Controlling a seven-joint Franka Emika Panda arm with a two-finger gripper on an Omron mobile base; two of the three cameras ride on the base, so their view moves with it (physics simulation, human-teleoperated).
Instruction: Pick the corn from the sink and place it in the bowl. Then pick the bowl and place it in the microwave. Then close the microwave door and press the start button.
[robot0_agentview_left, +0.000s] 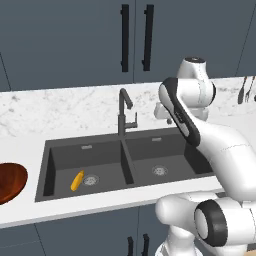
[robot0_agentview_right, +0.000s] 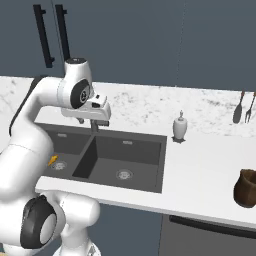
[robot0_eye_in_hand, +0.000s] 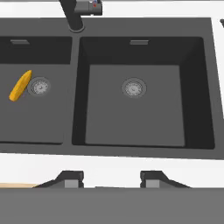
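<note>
The corn (robot0_agentview_left: 77, 180) (robot0_agentview_right: 52, 160) (robot0_eye_in_hand: 20, 85), a small yellow-orange cob, lies on the floor of the sink's left basin beside its drain. The dark grey double sink (robot0_agentview_left: 50, 170) (robot0_agentview_right: 135, 155) (robot0_eye_in_hand: 131, 122) is set into the white counter. The reddish-brown bowl (robot0_agentview_left: 7, 182) rests on the counter left of the sink, cut off by the picture's edge. My gripper (robot0_eye_in_hand: 111, 179) hangs open above the sink's near rim, over the right basin and well to the right of the corn, with nothing between its fingers. The microwave, its door and the start button are out of view.
A tall dark faucet (robot0_agentview_left: 122, 112) (robot0_eye_in_hand: 72, 15) rises behind the divider between the basins. On the counter to the right stand a white dispenser (robot0_agentview_right: 180, 127) and a brown jar (robot0_agentview_right: 246, 189). Utensils (robot0_agentview_right: 242, 107) hang on the back wall. Dark blue cabinet doors (robot0_agentview_left: 135, 37) are above.
</note>
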